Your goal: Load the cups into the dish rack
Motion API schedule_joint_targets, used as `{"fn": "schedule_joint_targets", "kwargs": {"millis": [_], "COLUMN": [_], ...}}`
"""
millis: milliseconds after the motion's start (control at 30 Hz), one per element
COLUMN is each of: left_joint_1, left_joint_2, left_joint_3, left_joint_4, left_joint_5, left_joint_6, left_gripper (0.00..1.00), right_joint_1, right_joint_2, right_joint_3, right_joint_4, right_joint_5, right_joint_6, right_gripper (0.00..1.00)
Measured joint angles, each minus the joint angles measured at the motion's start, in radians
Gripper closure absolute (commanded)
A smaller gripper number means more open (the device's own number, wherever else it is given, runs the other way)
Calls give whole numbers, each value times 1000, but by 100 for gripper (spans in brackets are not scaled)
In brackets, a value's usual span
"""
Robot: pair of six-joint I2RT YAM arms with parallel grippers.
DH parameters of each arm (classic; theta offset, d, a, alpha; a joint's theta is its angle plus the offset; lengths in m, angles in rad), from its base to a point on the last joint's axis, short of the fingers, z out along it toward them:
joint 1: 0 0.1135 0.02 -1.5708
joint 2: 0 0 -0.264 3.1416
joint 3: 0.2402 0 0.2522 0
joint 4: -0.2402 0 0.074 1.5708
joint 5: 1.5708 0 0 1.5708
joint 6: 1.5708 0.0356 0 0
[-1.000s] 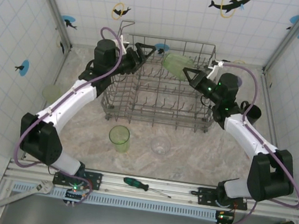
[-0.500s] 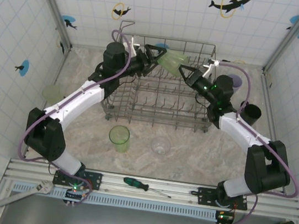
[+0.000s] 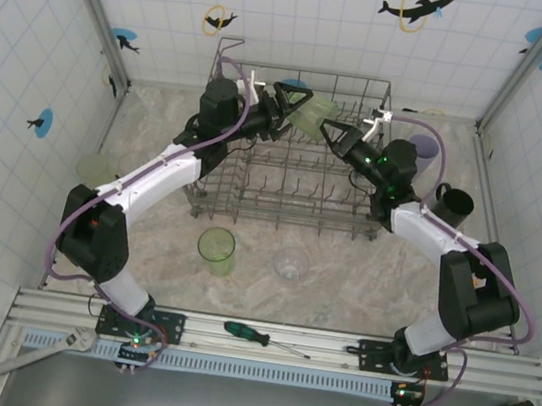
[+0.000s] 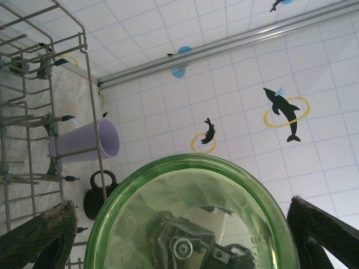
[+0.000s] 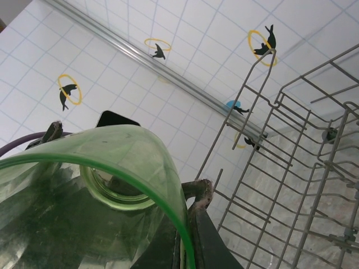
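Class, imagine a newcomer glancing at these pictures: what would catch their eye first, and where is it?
A translucent green cup hangs over the dish rack's far edge, pinched by the right gripper, with the open left gripper facing it. Dolphin stickers dot the tiled walls.

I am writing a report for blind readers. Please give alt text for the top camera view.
Above the far side of a dish rack, a robot's right hand pinches a green cup by its rim while the open left hand faces its other end. A second green cup and a clear cup stand on the table before the rack.
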Motion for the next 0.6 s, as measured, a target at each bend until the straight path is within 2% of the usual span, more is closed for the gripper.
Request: {"fn": "schedule_joint_targets", "kwargs": {"millis": [100,200,267,333,467,500,567,600], "left_joint_1": [0,-1,-2,2,2,2,2,2], "left_joint_2": [0,0,0,-1,-1,-1,-1,-1], "left_joint_3": [0,0,0,0,-1,-1,-5,-7], "left_joint_4": [11,30,42,60,75,76,82,87], "left_joint_5": [0,3,1,3,-1,-2,-5,-4], "left_joint_6": [-5,-12,-33,-53,-63,-63,-63,-62], "left_gripper": [12,29,55,73,84,89,99,100], "right_joint_1": [5,11,12,12,12,12,12,12], "right_joint_2": [8,9,9,11,11,11,11,12], "right_joint_3": [0,-6,-10,-11,-11,-11,-11,-11], "right_joint_4": [19,26,39,50,61,61,61,60], "right_joint_5": [-6,-8,-6,-5,-3,-4,-4,-4], "right_joint_6": [12,20,25,34,32,31,28,27], "right_gripper": [100,100,100,100,98,97,90,84]}}
